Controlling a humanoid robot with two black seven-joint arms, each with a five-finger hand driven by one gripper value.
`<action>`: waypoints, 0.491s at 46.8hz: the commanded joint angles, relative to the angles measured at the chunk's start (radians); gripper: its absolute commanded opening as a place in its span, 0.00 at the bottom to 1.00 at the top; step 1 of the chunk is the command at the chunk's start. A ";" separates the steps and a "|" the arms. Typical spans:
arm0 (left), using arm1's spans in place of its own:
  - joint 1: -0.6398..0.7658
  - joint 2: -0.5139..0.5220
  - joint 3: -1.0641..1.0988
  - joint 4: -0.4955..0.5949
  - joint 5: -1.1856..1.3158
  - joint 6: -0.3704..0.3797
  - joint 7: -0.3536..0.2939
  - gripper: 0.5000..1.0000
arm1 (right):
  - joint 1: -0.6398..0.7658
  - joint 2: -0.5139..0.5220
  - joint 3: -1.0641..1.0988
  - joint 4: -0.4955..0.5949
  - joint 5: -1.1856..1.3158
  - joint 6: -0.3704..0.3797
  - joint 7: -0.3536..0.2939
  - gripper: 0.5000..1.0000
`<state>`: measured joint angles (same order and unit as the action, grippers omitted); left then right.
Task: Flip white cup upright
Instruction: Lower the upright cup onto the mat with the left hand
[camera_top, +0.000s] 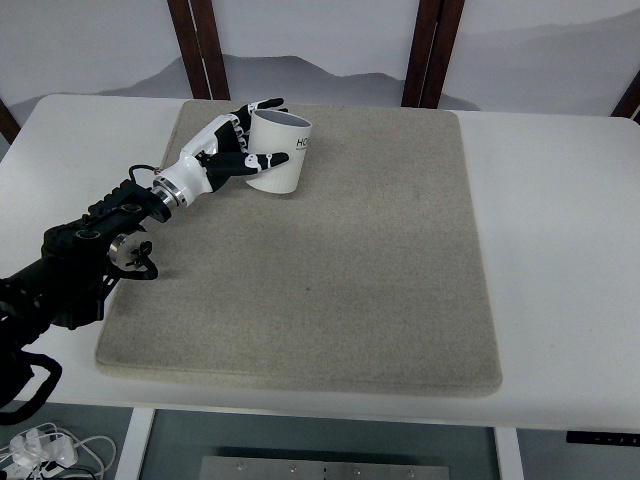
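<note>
A white cup (284, 155) with dark print stands on the far left part of the grey mat (330, 260), its rim at the top. My left hand (243, 140) reaches in from the lower left and wraps the cup's left side. Its thumb crosses the cup's front wall and its fingers (262, 106) curl behind the rim. The cup looks slightly tilted; whether its base is flat on the mat I cannot tell. The right arm does not show.
The mat lies on a white table (560, 220). Dark wooden posts (200, 45) stand behind the table's far edge. Cables (45, 450) lie on the floor at the lower left.
</note>
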<state>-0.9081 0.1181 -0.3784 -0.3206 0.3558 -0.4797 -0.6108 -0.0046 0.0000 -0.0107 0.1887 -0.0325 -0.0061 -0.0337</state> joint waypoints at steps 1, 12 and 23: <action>0.000 0.000 0.000 0.000 0.000 0.003 0.000 0.69 | 0.000 0.000 0.000 0.000 0.000 0.000 0.000 0.90; 0.012 0.000 0.000 -0.003 -0.001 0.001 0.000 0.83 | 0.000 0.000 0.000 0.000 0.000 0.000 0.000 0.90; 0.012 -0.002 -0.002 -0.009 -0.003 0.000 0.000 0.90 | 0.000 0.000 0.000 0.000 0.000 0.000 0.000 0.90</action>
<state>-0.8959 0.1173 -0.3798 -0.3274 0.3529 -0.4803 -0.6108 -0.0046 0.0000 -0.0107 0.1887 -0.0322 -0.0061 -0.0337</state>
